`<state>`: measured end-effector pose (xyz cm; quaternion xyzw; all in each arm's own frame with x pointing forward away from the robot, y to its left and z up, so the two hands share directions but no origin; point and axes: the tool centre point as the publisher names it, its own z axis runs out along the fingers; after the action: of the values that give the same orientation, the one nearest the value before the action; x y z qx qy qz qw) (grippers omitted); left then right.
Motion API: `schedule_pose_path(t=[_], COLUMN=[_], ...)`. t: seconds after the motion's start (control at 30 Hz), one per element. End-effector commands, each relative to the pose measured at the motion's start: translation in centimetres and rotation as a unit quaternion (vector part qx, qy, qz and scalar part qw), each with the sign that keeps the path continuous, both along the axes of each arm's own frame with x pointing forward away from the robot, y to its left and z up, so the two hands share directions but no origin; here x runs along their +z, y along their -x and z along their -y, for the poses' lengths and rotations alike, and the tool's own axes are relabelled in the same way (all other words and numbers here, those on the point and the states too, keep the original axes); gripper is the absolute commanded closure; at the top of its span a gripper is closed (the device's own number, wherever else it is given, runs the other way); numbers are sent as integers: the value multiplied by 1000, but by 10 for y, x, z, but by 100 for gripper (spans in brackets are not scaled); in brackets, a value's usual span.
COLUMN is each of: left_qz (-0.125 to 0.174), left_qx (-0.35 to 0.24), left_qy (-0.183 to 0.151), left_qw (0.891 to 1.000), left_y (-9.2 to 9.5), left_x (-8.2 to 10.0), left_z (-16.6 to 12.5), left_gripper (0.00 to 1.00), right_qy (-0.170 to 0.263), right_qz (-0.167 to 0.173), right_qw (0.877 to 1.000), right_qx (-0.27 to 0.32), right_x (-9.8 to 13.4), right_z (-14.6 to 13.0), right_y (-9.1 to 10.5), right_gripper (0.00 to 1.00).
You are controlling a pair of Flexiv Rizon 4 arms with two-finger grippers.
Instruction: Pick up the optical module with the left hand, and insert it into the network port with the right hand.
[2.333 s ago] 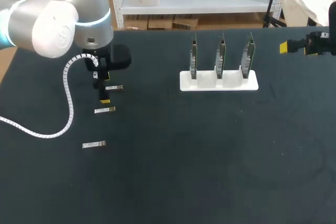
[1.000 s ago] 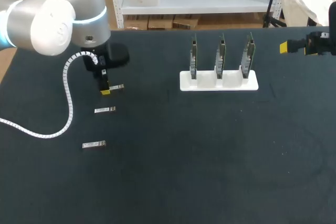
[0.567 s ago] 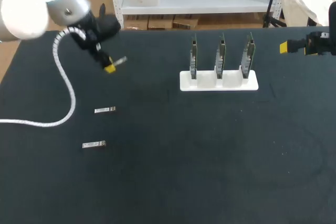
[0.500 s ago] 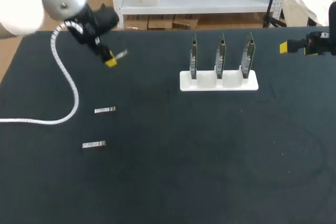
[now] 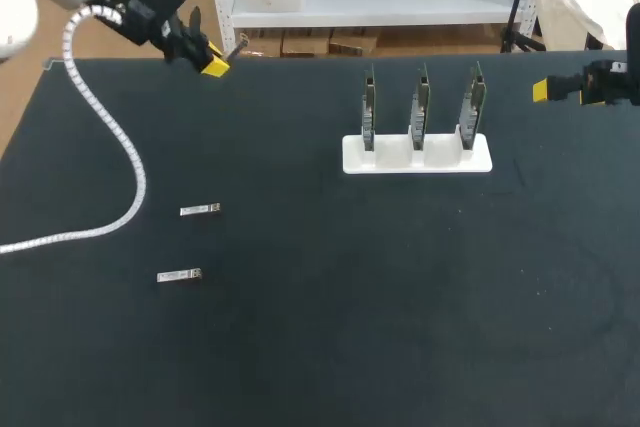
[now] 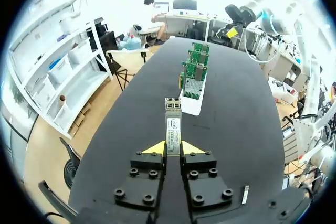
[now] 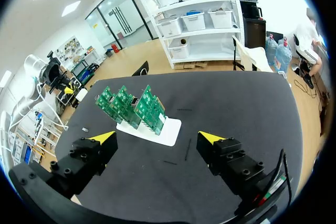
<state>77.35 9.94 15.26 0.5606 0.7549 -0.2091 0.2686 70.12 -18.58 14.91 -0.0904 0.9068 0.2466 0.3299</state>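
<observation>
Left gripper (image 6: pixel 173 148) at eleven o'clock is clamping the optical module (image 6: pixel 173 121); right gripper (image 7: pixel 157 137) at two o'clock is gaping open.

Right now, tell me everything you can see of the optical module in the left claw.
The optical module is a slim, rectangular bar that looks like silvery metal, with a printed label on its upper face. The left claw is shut on its near end, a yellow tip on each side, so it juts straight ahead of the fingers. It is held above the far left corner of the table, touching nothing else.
</observation>
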Motion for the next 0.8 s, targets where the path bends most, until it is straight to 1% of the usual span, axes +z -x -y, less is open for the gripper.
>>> schedule_pose_path(t=[0.03, 0.27, 0.3, 0.37, 0.43, 0.57, 0.67, 0.8], left_qz=[35, 35, 33, 32, 41, 55, 71, 73], left_qx=[7, 7, 11, 6, 0, -34, -50, -50], left_qy=[88, 88, 101, 108, 136, 167, 202, 246], left_qw=[995, 995, 994, 994, 990, 984, 976, 965], left_y=[9, 9, 14, 18, 16, 11, 9, 7], left_x=[-3, -3, -4, 0, 6, 22, 33, 38], left_z=[-4, -4, -2, 14, 32, 73, 100, 128], left_gripper=[100, 100, 100, 100, 100, 100, 100, 100], right_qy=[3, 3, 3, 3, 3, 3, 3, 3], right_qz=[-1, -1, -1, -1, -1, -1, -1, -1], right_qw=[1000, 1000, 1000, 1000, 1000, 1000, 1000, 1000], right_qx=[-3, -3, -3, -3, -3, -3, -3, -3], right_x=[1, 1, 1, 1, 1, 1, 1, 1], right_z=[-1, -1, -1, -1, -1, -1, -1, -1], right_y=[1, 1, 1, 1, 1, 1, 1, 1], right_gripper=[0, 0, 0, 0, 0, 0, 0, 0])
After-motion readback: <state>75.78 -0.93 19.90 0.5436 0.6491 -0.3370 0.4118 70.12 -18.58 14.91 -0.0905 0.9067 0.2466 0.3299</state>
